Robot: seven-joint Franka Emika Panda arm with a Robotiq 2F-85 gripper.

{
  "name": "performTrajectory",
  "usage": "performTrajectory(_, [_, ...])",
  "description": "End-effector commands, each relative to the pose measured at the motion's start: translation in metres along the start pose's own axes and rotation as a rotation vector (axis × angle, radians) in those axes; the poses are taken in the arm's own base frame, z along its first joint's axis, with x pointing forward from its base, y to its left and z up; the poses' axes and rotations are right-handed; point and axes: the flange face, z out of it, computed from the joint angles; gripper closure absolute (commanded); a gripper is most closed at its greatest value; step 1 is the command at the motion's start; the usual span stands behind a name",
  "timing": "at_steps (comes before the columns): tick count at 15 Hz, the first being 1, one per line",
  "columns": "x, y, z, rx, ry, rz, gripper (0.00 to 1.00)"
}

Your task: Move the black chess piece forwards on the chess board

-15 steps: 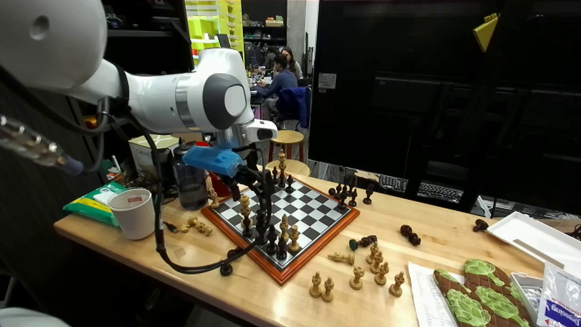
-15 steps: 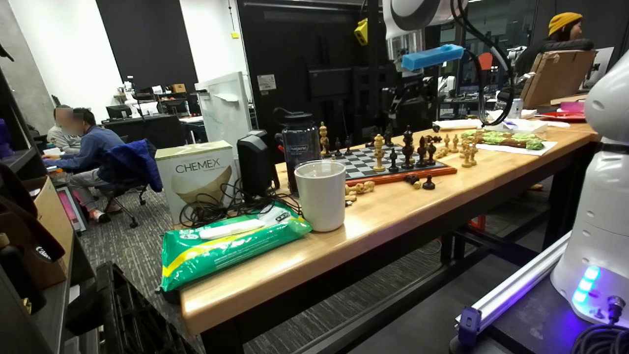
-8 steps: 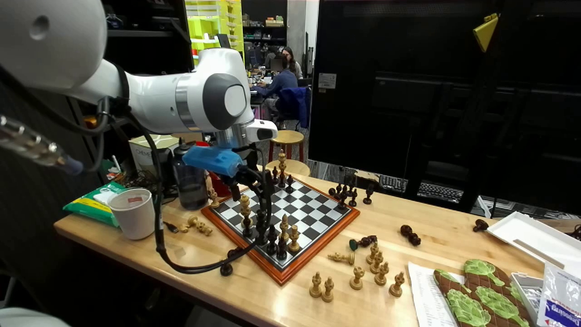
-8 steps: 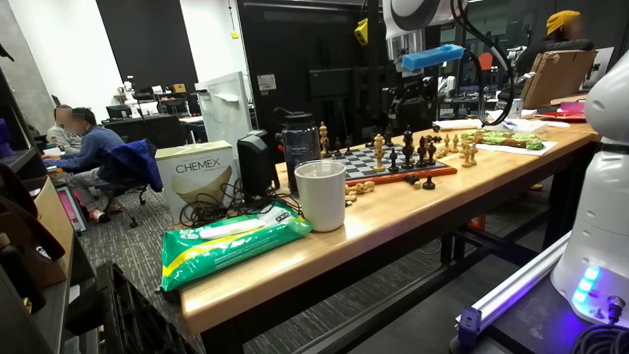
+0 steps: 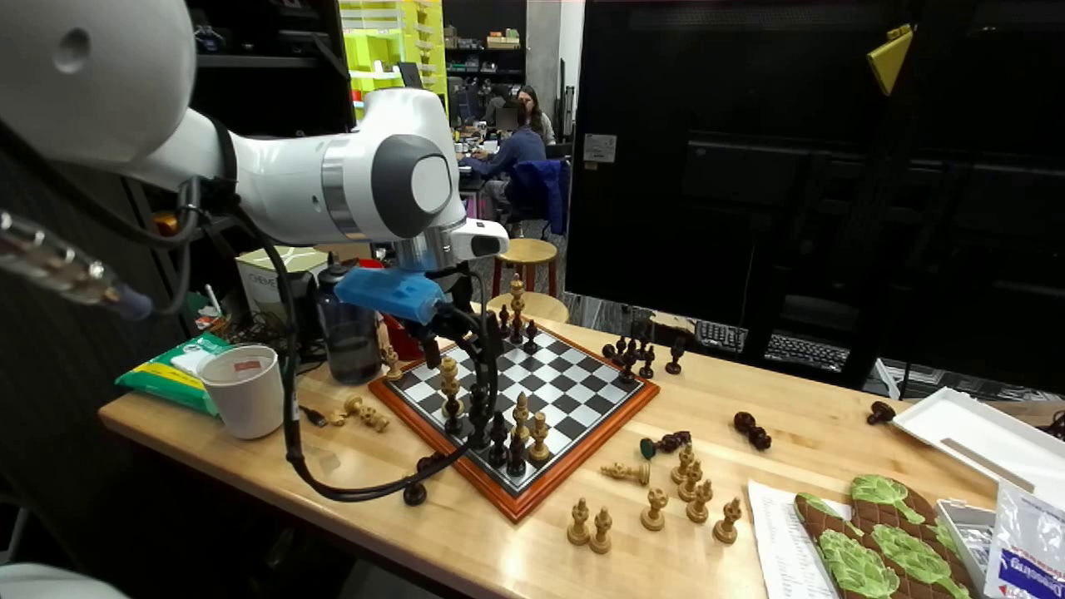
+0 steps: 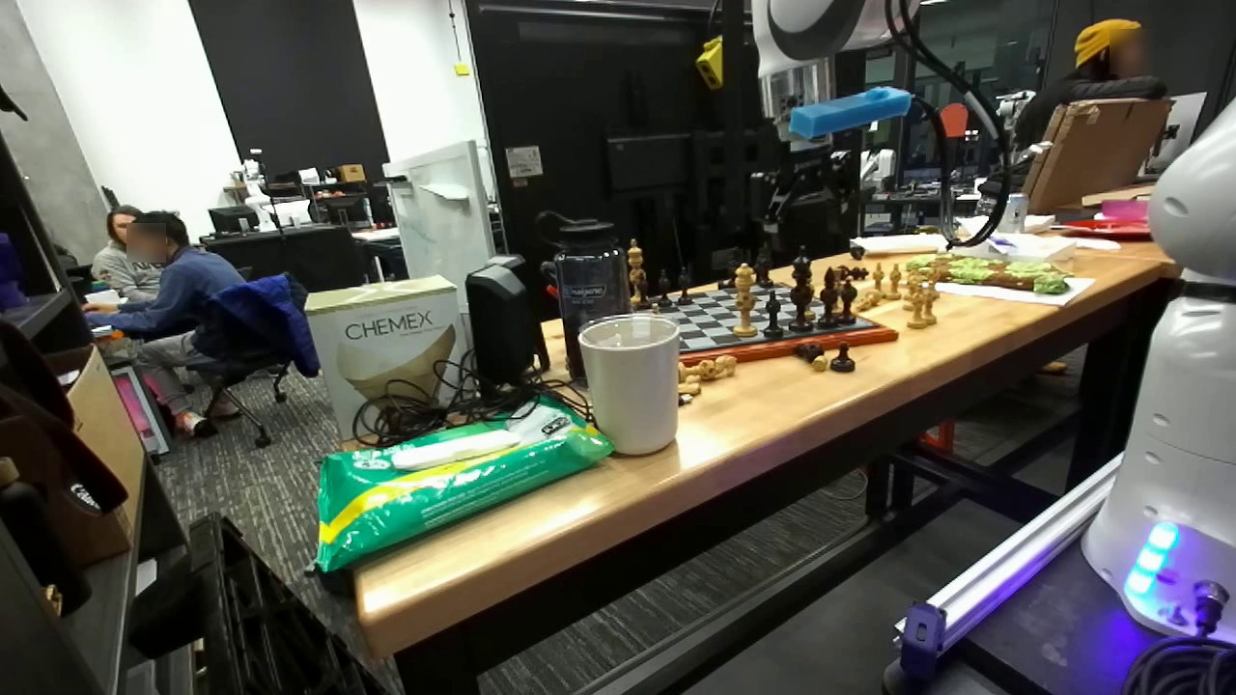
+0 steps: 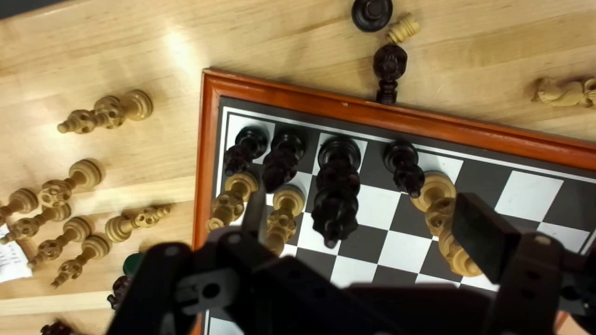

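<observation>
This looks like a robotics lab in an office-style room. A white robot arm [image 5: 283,179] stands above the fingers [image 7: 484,239]. Well beyond the fingers, in an exterior view, 2 people [image 6: 193,270] sit and a computer screen [image 6: 230,221] stands on a desk [image 6: 290,256]. Also past the fingers are yellow shelves [image 5: 366,50] and 2 keyboards [image 5: 805,351].

beneath the pincer [image 7: 370,226], the chess board [image 5: 574,389] is borne by the bench [image 6: 772,415]; around the board, loose pieces [image 5: 653,511] are strewn; farther from the pincer, a white cup [image 6: 631,396] and green packet [image 6: 454,494] are set.
</observation>
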Motion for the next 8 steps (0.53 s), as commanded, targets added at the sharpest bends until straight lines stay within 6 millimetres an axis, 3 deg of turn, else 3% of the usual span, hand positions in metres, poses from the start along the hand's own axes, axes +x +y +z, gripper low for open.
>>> performTrajectory(1, [0.000,0.000,0.000,0.000,-0.001,0.000,0.00])
performTrajectory(8, [-0.005,-0.010,0.001,-0.011,-0.004,0.043,0.00])
